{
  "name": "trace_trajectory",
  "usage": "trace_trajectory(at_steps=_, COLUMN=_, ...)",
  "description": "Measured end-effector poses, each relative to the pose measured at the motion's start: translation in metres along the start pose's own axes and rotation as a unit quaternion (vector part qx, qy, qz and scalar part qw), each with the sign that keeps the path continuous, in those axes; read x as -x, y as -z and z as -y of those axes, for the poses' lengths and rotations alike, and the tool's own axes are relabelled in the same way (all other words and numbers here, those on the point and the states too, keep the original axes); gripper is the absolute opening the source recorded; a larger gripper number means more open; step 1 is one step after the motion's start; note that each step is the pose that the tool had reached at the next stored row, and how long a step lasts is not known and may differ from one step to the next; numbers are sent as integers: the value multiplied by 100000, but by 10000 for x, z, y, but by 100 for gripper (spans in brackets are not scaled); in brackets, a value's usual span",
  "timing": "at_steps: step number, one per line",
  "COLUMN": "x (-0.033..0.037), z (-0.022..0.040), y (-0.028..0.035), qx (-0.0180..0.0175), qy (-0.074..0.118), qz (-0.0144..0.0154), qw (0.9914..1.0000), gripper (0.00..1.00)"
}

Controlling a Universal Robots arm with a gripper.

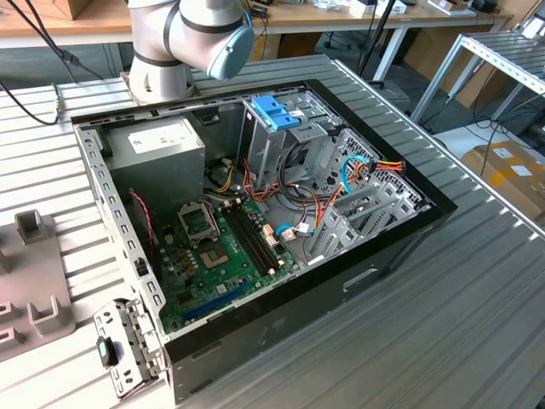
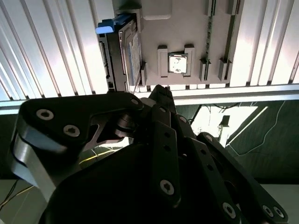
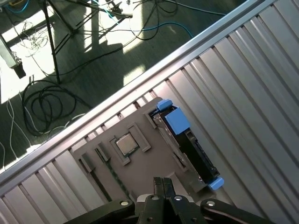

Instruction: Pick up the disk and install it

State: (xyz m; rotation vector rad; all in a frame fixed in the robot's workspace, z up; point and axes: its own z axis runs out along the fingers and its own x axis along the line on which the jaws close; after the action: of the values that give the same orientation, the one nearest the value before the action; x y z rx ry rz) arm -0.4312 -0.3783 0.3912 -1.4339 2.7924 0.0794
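Observation:
The disk [image 3: 190, 148], a dark drive in a black carrier with bright blue clips at its ends, stands on edge in a slot at the side of a grey holder plate [image 3: 145, 161]. It also appears in the second wrist view as the disk [image 2: 122, 53] beside the plate [image 2: 187, 37]. My gripper [image 3: 162, 181] hovers above the plate, beside the disk and apart from it. The black fingers [image 2: 161, 95] are shut together with nothing between them.
A processor chip [image 3: 125, 143] sits in a pocket of the plate. In the exterior view an open computer case [image 1: 409, 230] lies on the ribbed metal table, with a grey drive cage and its light-blue bracket [image 1: 277, 111]. The arm's base [image 1: 183, 43] stands behind it. Cables lie on the floor [image 3: 42, 102].

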Motion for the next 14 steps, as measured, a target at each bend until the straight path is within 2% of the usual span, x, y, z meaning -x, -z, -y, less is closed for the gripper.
trace_trajectory(at_steps=14, x=0, z=0, y=0, qx=66, qy=2686, qz=-117, qw=99964, gripper=11)
